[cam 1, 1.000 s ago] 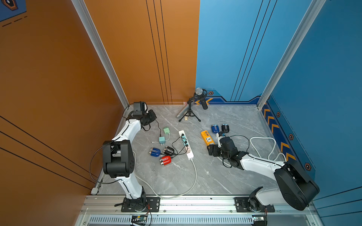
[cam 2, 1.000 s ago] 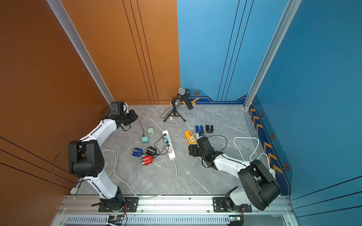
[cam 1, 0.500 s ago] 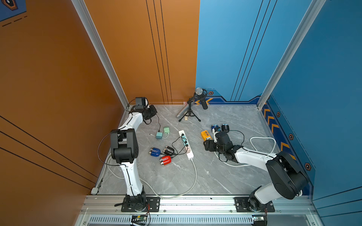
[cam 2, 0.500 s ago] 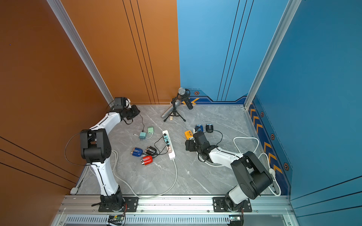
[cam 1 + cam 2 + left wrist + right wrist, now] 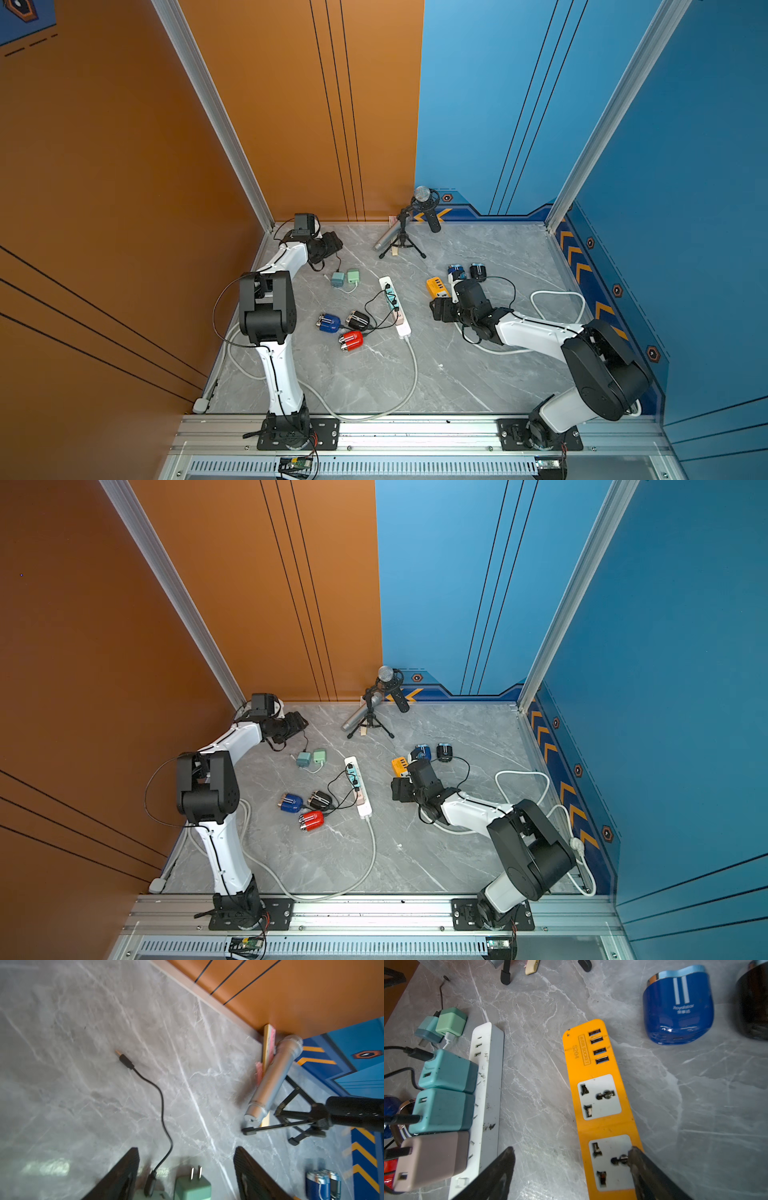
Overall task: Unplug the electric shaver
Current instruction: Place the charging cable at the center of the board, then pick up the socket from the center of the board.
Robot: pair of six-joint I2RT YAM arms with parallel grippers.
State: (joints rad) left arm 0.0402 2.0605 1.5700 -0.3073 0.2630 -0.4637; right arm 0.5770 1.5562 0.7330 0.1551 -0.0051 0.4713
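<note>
Left gripper [image 5: 187,1149]: I see it wide now, was clamped; cable [image 5: 162,1105] lies loose near desk's back-left corner.
Right gripper [image 5: 571,1149]: wide, unchanged, over strip [image 5: 604,1122].
Shaver [image 5: 678,1007]: blue, beside strip, toward desk's back edge.

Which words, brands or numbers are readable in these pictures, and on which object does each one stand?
"S204": on the orange power strip, beside its USB ports.
"4USB SOCKET": in a frame on the same strip, next to "S204".
"Royalstar": in white on the blue shaver, under two white stripes.
Small characters below "Royalstar": too blurred to read.
White power strip: no readable text.
</note>
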